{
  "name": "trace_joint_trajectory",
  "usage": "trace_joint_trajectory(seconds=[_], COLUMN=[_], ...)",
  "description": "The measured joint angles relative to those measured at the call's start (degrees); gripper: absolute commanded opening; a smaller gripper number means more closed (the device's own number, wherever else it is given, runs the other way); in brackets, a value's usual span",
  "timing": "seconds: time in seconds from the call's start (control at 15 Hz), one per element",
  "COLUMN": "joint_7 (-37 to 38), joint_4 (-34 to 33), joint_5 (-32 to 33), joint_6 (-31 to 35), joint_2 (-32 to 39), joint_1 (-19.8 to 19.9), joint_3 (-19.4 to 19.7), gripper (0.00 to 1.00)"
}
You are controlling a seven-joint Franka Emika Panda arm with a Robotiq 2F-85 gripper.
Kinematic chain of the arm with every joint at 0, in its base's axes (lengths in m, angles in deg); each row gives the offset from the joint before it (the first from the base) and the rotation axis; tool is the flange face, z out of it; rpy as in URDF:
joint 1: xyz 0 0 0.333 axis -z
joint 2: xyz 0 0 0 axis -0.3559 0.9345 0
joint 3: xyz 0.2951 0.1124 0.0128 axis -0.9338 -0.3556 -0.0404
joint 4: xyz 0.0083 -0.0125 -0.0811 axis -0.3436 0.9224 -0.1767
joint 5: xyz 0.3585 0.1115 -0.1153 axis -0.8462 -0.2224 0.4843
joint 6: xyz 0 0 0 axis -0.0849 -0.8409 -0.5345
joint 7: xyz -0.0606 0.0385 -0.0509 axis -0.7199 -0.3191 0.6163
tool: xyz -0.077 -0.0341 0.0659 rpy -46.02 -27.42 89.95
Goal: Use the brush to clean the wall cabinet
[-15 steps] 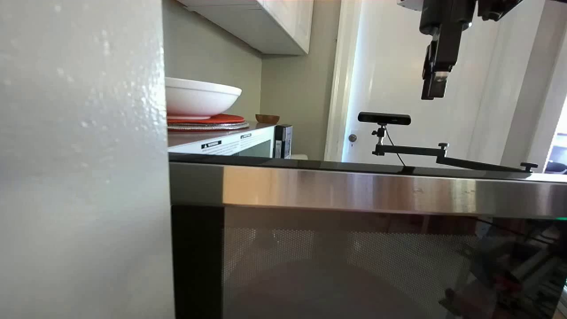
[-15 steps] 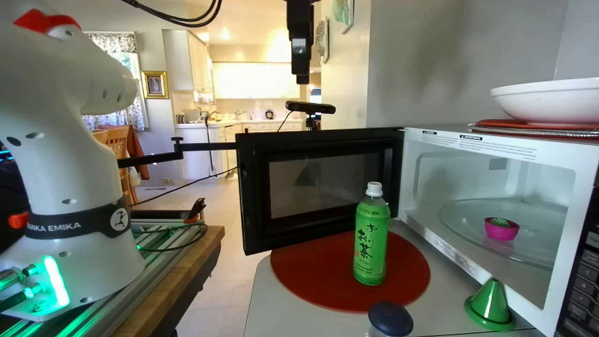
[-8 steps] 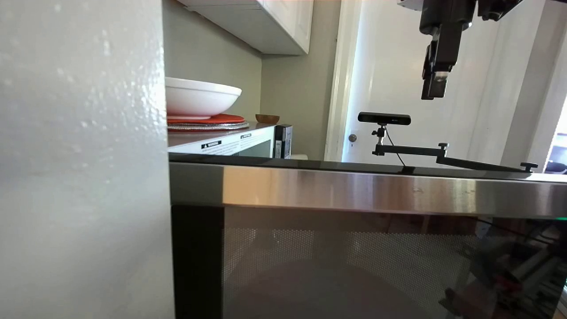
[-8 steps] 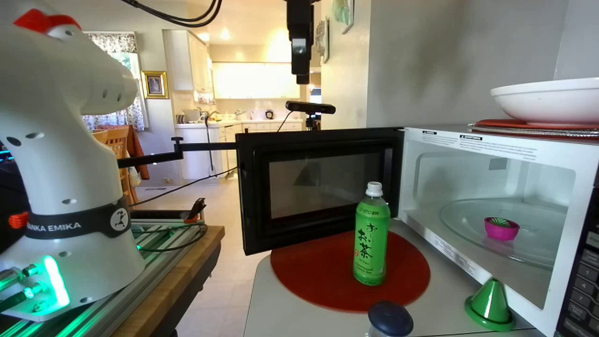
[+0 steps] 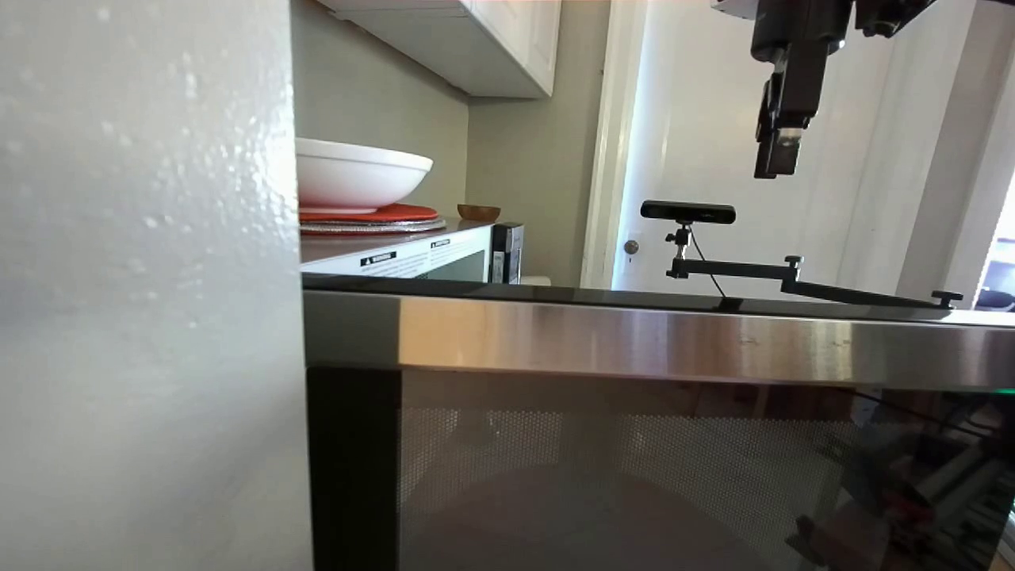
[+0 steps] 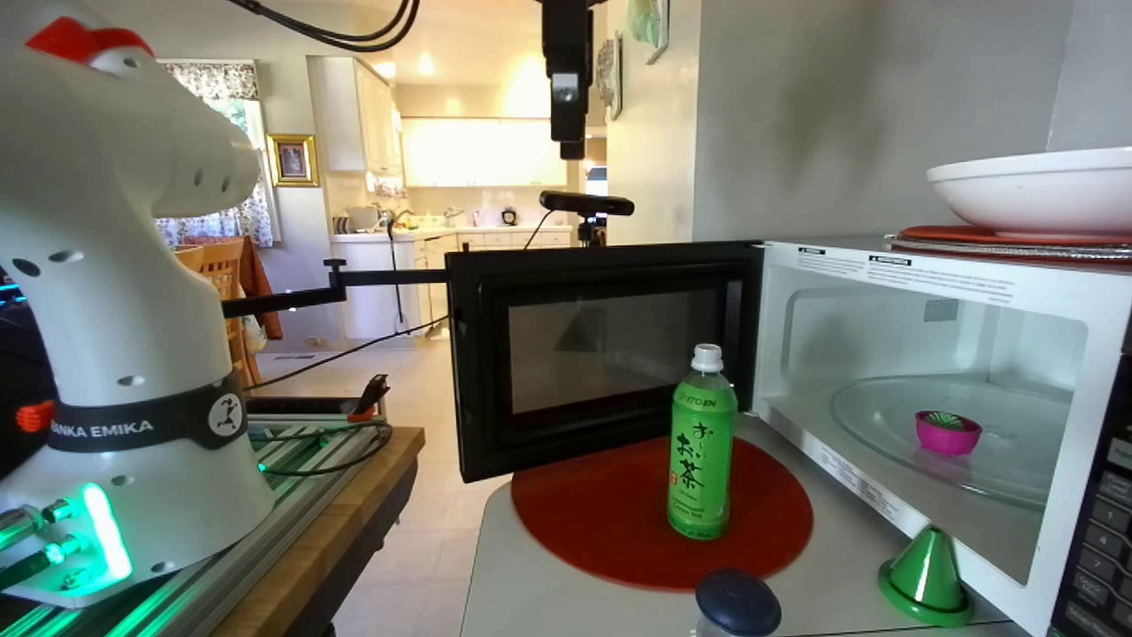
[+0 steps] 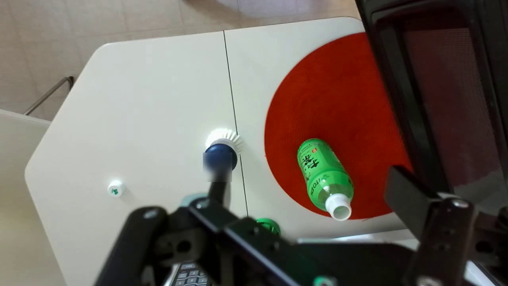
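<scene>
Below the gripper, off-centre, brush: is standing upright on the desk.
Fingers: are standing wide apart, grasping nothing; likely needing centring over the brush, clear of the bottle, before lowering.
Wall cabinet: is hanging well aside from the gripper.

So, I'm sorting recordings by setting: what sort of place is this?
Probably a home kitchen or dining area, judging by the open microwave oven, the wall cabinet and the gold-framed picture.
</scene>
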Motion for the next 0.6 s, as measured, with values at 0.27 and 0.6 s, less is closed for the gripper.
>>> trace_joint_trajectory(seconds=[0.27,0.6], joint_7=[0.00,0.61], joint_4=[0.00,0.48], joint_5=[0.00,0.00], joint_6=[0.00,1.09], joint_2=[0.00,1.35], joint_1=[0.00,0.09], joint_3=[0.00,0.00], gripper=[1.00,1.00])
